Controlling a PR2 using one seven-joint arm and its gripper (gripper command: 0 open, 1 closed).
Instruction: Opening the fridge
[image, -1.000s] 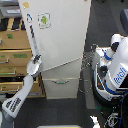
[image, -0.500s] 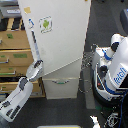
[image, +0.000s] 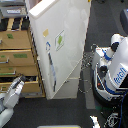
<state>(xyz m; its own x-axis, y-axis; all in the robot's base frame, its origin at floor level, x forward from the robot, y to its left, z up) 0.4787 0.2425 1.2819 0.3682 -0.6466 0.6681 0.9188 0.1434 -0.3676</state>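
The tall white fridge (image: 70, 30) stands in the middle of the exterior view. Its large upper door (image: 67, 55) appears swung partly outward, with its top edge showing. The door carries a small green sticker (image: 60, 40), a yellow mark and a long blue-grey strip near its left edge. The lower front (image: 72, 87) shows below the door. My gripper (image: 19, 86) is at the lower left in front of the wooden cabinet, well left of the door and apart from it. Its dark fingers are too small to read as open or shut.
A tan wooden drawer cabinet (image: 15, 55) stands against the fridge's left side. A white-and-blue robot body (image: 117, 75) with cables (image: 87, 65) stands at the exterior view's right. Dark floor lies in front.
My gripper has moved down and to the left, away from the door's left edge. The door now appears swung further outward.
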